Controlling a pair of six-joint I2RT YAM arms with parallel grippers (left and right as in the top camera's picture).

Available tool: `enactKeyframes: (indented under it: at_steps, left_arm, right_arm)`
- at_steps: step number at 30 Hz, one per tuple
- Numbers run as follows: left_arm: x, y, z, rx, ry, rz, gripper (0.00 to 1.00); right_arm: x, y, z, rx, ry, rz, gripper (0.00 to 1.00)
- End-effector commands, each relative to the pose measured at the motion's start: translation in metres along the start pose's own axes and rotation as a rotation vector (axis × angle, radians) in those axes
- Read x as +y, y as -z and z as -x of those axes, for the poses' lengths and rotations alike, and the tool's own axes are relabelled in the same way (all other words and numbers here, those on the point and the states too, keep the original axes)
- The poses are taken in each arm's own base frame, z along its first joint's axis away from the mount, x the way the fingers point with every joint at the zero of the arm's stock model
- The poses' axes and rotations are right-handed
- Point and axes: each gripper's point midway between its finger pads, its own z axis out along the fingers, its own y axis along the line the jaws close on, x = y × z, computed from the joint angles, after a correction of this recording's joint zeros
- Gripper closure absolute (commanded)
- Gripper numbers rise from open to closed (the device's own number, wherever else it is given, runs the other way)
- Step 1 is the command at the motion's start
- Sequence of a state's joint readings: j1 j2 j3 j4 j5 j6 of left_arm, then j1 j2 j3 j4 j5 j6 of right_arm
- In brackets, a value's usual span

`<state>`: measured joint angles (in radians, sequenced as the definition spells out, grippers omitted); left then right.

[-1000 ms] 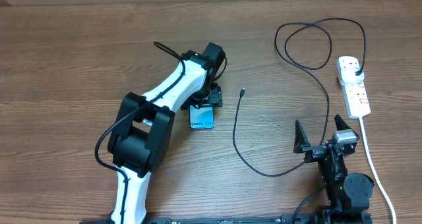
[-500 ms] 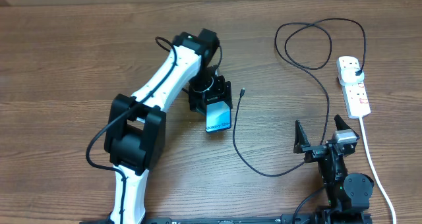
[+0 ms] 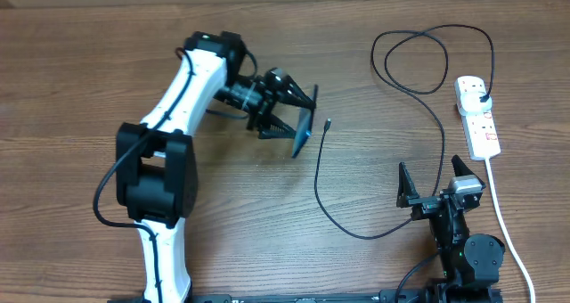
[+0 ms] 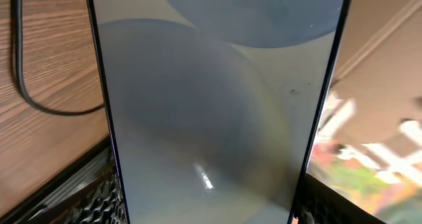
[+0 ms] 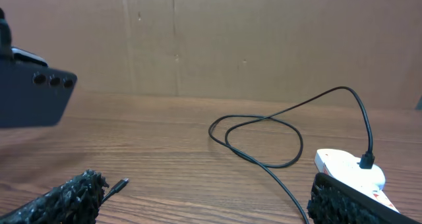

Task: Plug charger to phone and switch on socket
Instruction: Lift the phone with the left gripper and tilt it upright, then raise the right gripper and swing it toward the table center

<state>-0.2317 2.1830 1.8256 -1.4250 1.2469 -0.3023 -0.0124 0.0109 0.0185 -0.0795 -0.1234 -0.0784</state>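
Fingers of the left gripper (image 3: 287, 113) are closed across the phone (image 3: 303, 132), holding it clear of the counter (image 3: 107, 62). The phone is turned nearly edge-on to the overhead camera and shows there only as a thin dark slab, tilted from upper right to lower left. In the left wrist view its glass fills most of the picture, grey and glossy with reflections. From the right wrist view its dark back, with small lenses in a row, appears at the far left above the wood.

The charger (image 3: 316, 189) lies on the counter. Its small tip (image 3: 328, 123) rests just to the right of the phone, apart from it and not plugged in. From there the cable runs down, bends along the lower middle, climbs the right side and makes a loop. It ends in a black plug seated in the upper outlet of the socket (image 3: 478, 118). The socket lies near the right edge, and its thick white cord (image 3: 509, 227) trails toward the bottom. How its switches are set cannot be told.

The right gripper (image 3: 440, 185) sits low at the right, jaws spread as wide as they go and holding nothing. The cable lies on the counter beneath the gap.
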Motion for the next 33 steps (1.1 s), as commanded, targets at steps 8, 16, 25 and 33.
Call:
enactKeyframes:
  at_steps: [8, 16, 25, 33]
  left_arm:
    - [-0.021, 0.059, 0.014, -0.067, 0.098, -0.208, 0.26]
    - [-0.040, 0.068, 0.007, -0.029, 0.119, -0.334, 0.26]
    - [-0.044, 0.069, 0.005, -0.017, 0.136, -0.358, 0.25]
    - [-0.044, 0.069, 0.005, -0.017, 0.136, -0.358, 0.24]
  right_arm:
    - [-0.002, 0.000, -0.002, -0.002, -0.002, -0.010, 0.00]
    - [-0.002, 0.000, -0.002, -0.002, -0.002, -0.010, 0.00]
    - [-0.002, 0.000, -0.002, -0.002, -0.002, -0.010, 0.00]
    - [-0.002, 0.000, -0.002, -0.001, -0.002, -0.010, 0.00]
